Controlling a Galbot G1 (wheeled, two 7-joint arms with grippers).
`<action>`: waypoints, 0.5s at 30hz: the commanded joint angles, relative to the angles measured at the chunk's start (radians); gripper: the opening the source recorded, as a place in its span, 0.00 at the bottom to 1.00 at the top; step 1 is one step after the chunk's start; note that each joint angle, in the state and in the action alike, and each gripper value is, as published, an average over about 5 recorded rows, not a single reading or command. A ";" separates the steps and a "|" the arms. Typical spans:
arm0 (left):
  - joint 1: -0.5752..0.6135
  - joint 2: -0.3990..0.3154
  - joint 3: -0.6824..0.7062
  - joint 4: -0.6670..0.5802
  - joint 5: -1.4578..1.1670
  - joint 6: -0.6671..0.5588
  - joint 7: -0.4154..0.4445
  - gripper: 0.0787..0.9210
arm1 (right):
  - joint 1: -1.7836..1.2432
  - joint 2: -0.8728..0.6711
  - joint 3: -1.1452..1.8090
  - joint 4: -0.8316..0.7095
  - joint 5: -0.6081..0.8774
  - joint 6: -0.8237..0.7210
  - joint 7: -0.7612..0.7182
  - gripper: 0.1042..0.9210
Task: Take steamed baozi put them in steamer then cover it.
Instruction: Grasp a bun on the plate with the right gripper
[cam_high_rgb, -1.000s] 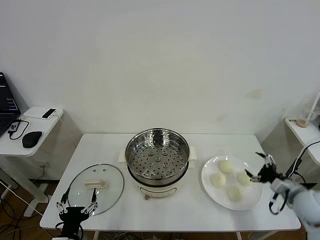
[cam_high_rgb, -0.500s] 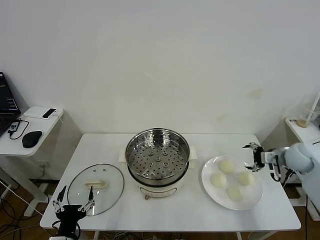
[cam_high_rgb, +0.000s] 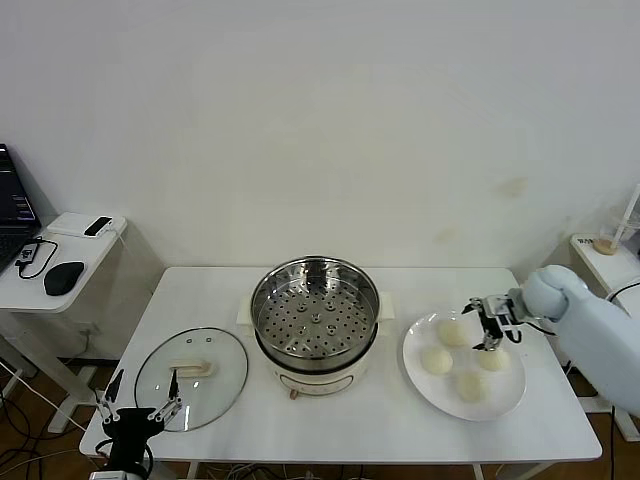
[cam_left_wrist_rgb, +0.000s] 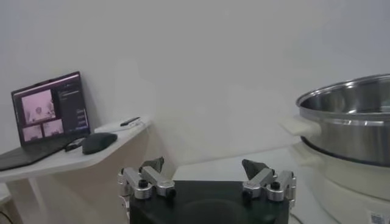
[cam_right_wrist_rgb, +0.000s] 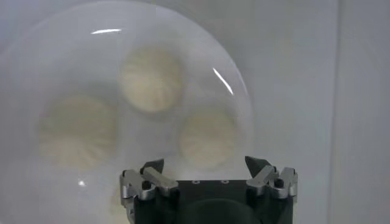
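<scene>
Four cream-white baozi lie on a white plate (cam_high_rgb: 507, 398) at the table's right: far (cam_high_rgb: 452, 332), left (cam_high_rgb: 436, 360), right (cam_high_rgb: 493, 359), near (cam_high_rgb: 468, 386). The steel steamer (cam_high_rgb: 315, 316), its perforated tray bare, stands mid-table on a white base. Its glass lid (cam_high_rgb: 191, 375) lies flat at the left. My right gripper (cam_high_rgb: 487, 325) is open and empty, hovering above the plate between the far and right baozi. In the right wrist view the gripper (cam_right_wrist_rgb: 205, 165) looks down on three baozi, the nearest (cam_right_wrist_rgb: 207, 139) just ahead of its jaws. My left gripper (cam_high_rgb: 135, 410) is open and empty by the table's front-left edge.
A side table at the far left holds a laptop (cam_left_wrist_rgb: 49, 112), a mouse (cam_high_rgb: 64, 277) and a phone (cam_high_rgb: 98, 226). A small table with a cup (cam_high_rgb: 606, 244) stands at the right. The steamer's wall (cam_left_wrist_rgb: 350, 122) shows in the left wrist view.
My right arm has swung in from the table's right edge, moving left over the plate. My left gripper has drifted slightly up and left.
</scene>
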 joint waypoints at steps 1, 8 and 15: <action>0.000 -0.001 -0.003 0.001 0.001 -0.001 0.000 0.88 | 0.070 0.071 -0.091 -0.095 -0.014 -0.011 -0.018 0.88; 0.002 -0.001 -0.009 0.001 0.001 -0.001 0.001 0.88 | 0.074 0.092 -0.092 -0.129 -0.036 -0.015 -0.012 0.88; -0.003 -0.001 -0.007 -0.001 0.002 0.000 0.002 0.88 | 0.062 0.096 -0.096 -0.130 -0.039 -0.025 -0.003 0.85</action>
